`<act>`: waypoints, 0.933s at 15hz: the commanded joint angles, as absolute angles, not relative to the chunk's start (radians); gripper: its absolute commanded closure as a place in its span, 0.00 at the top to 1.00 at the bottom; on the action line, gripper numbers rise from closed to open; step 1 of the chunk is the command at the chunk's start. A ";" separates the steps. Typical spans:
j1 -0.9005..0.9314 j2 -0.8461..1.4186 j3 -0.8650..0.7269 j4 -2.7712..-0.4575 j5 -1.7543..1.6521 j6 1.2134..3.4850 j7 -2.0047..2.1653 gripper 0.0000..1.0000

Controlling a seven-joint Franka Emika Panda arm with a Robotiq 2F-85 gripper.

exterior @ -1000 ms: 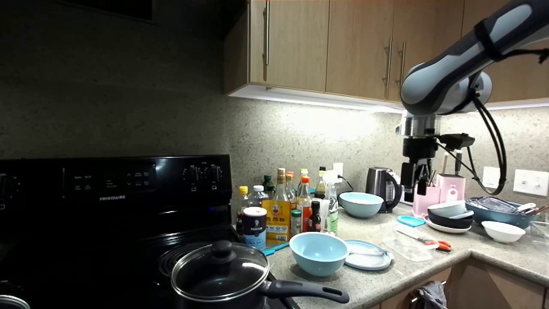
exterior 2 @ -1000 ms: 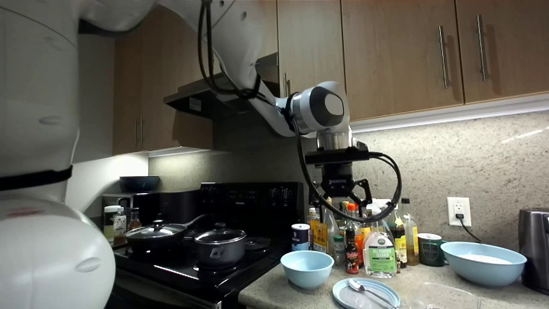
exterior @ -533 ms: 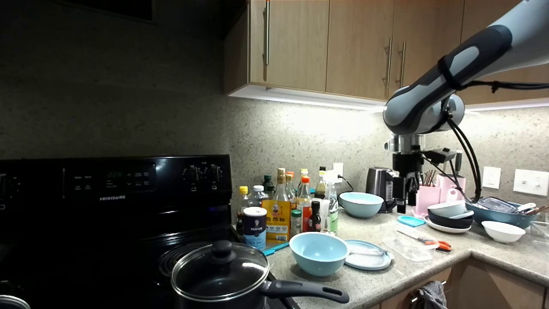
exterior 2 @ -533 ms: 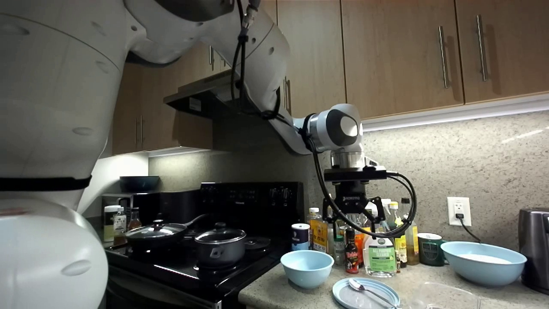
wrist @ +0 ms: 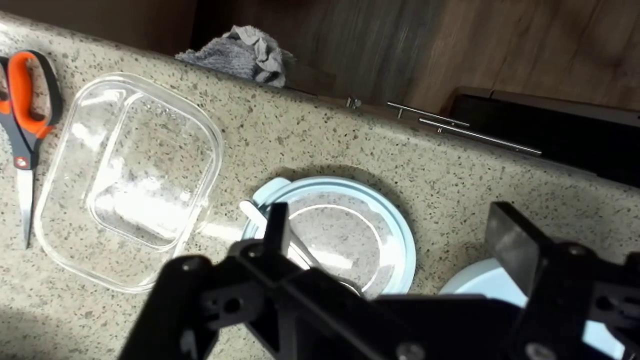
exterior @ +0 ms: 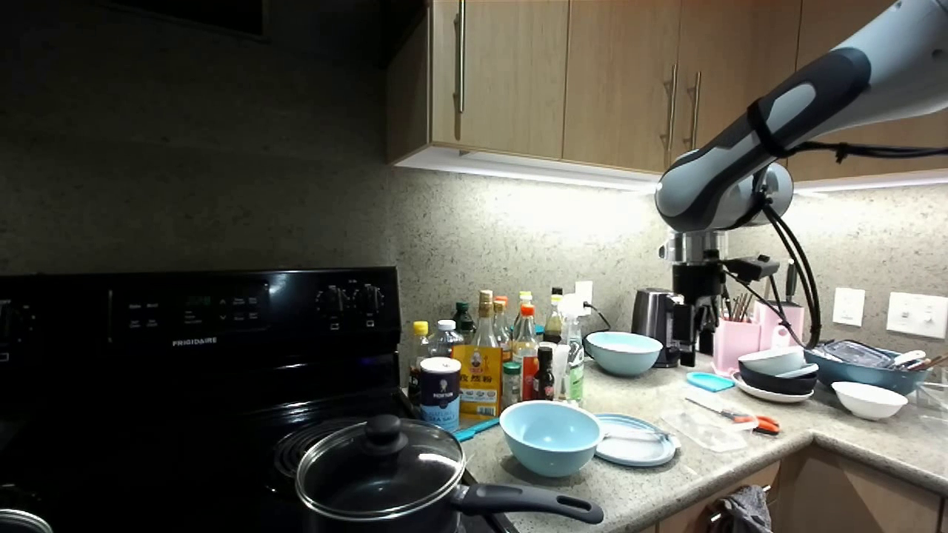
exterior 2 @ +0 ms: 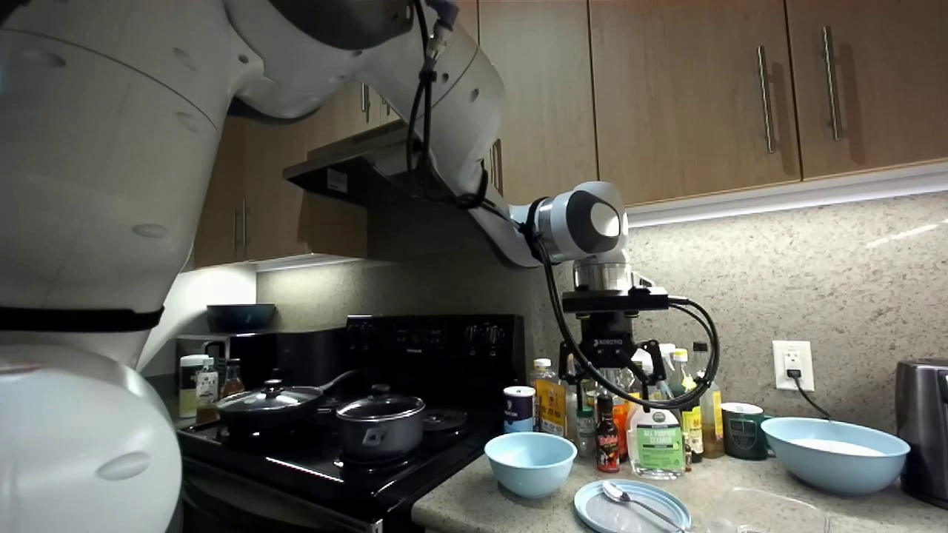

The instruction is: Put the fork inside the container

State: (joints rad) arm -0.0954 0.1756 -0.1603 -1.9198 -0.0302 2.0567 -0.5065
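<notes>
In an exterior view we've got the gripper (exterior: 697, 355) above the counter (exterior: 652, 392), in an exterior view the spoon-looking utensil (exterior 2: 629, 499) lies on a blue-rimmed lid (exterior 2: 607, 514), and the wrist view gives us fingers (wrist: 514, 245) spread wide, clear container (wrist: 132, 182) near that lid.

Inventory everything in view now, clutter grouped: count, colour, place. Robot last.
Round lid: 1, transparent, blue rim, counter
Spoon: 1, silver, on round lid
Container: 1, transparent, counter
Scissors: 1, orange and grey, counter
Small bowl: 1, light blue, beside lid
Kettle: 1, dark grey, near backsplash
Large bowl: 1, light blue, by kettle
Bottles: many, mixed, mostly along backsplash
Salt canister: 1, blue, before bottles
Utensil holders: 2, pink, back of counter
Dishes: several, mixed, by utensil holders
Stove: 1, black, beside counter
Pans: 2, dark, lidded, on stove
Range hood: 1, dark, above stove
Towel: 1, grey, below counter edge
Cabinets: several, tan, above counter
Arm: 1, white, above counter
Gripper: 1, black, open, above counter
</notes>
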 commanded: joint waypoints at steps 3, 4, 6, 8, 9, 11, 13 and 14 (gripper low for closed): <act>-0.172 0.439 -0.124 -1.623 -0.006 1.904 -0.520 1.00; -0.185 0.481 -0.115 -1.573 -0.006 1.876 -0.522 1.00; -0.209 0.574 -0.100 -1.469 -0.009 1.834 -0.518 1.00; -0.235 0.657 -0.084 -1.377 -0.008 1.784 -0.521 1.00; -0.219 0.577 -0.085 -1.487 -0.043 1.846 -0.499 1.00; -0.234 0.643 -0.078 -1.417 -0.043 1.823 -0.500 1.00; -0.238 0.665 -0.075 -1.389 -0.043 1.815 -0.500 1.00; -0.238 0.665 -0.074 -1.385 -0.042 1.811 -0.500 1.00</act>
State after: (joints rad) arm -0.2220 0.6646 -0.0952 -1.3890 -0.0299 1.8145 -0.5065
